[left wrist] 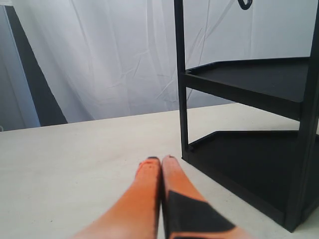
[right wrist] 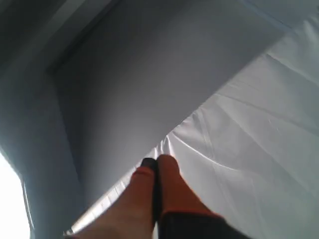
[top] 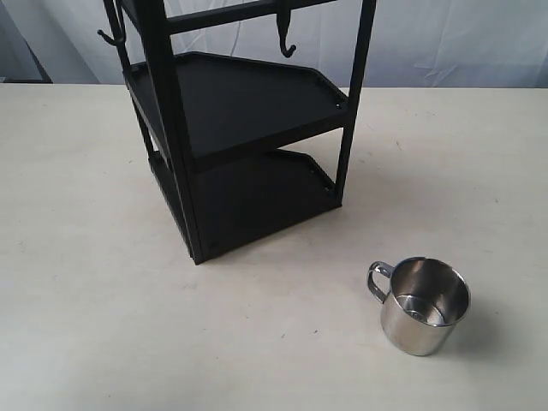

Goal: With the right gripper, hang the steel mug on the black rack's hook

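the right gripper (right wrist: pixel 153 167) has its orange fingers pressed together, empty and aimed up at the backdrop, so the steel mug (top: pixel 424 306) lies below it, upright near the desk's front right corner, handle toward the black rack (top: pixel 231 128), whose hook (top: pixel 286 38) hangs high above.

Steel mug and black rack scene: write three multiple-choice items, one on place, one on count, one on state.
1. Where is the steel mug?
A. on the table in front of the black rack
B. on a shelf
C. on a hook

2. How many tray shelves show in the exterior view?
A. one
B. two
C. four

3. How is the left gripper?
A. shut, empty
B. wide open
C. holding the mug

Key: 1 A, it stands upright on the table. 2 B, two trays are stacked. 3 A, the orange fingers meet.
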`<action>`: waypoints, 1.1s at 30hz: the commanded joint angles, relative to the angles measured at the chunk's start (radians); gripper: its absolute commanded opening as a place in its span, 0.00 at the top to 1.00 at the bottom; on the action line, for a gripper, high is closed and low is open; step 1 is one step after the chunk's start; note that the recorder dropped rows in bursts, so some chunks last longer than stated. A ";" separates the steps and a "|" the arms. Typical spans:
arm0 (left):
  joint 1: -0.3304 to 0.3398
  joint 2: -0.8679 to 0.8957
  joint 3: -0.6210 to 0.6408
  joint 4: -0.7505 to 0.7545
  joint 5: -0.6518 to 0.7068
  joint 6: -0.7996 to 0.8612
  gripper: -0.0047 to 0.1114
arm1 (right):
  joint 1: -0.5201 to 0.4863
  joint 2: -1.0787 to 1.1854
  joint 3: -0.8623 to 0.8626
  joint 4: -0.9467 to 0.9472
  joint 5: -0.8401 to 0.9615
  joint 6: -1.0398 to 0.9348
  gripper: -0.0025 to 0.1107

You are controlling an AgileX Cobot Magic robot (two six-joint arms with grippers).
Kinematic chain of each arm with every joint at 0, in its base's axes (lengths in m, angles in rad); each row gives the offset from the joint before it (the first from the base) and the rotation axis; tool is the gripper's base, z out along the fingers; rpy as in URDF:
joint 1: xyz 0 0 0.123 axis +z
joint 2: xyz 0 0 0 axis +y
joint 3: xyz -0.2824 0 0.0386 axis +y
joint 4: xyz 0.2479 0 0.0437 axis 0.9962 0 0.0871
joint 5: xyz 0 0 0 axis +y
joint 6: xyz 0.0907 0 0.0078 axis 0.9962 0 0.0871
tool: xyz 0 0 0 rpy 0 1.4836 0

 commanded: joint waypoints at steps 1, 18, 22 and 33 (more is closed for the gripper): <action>-0.005 -0.005 0.000 0.005 -0.005 -0.002 0.95 | 0.003 -0.004 -0.005 0.130 0.238 0.389 0.98; -0.005 -0.005 0.000 0.005 -0.005 -0.002 0.95 | 0.019 0.270 -0.316 -0.880 1.026 0.357 0.98; -0.005 -0.005 0.000 0.005 -0.005 -0.002 0.95 | 0.074 0.518 -0.464 -0.688 1.164 -0.017 0.98; -0.005 -0.005 0.000 0.008 -0.005 -0.002 0.95 | 0.167 1.160 -0.836 0.137 1.820 -0.807 0.96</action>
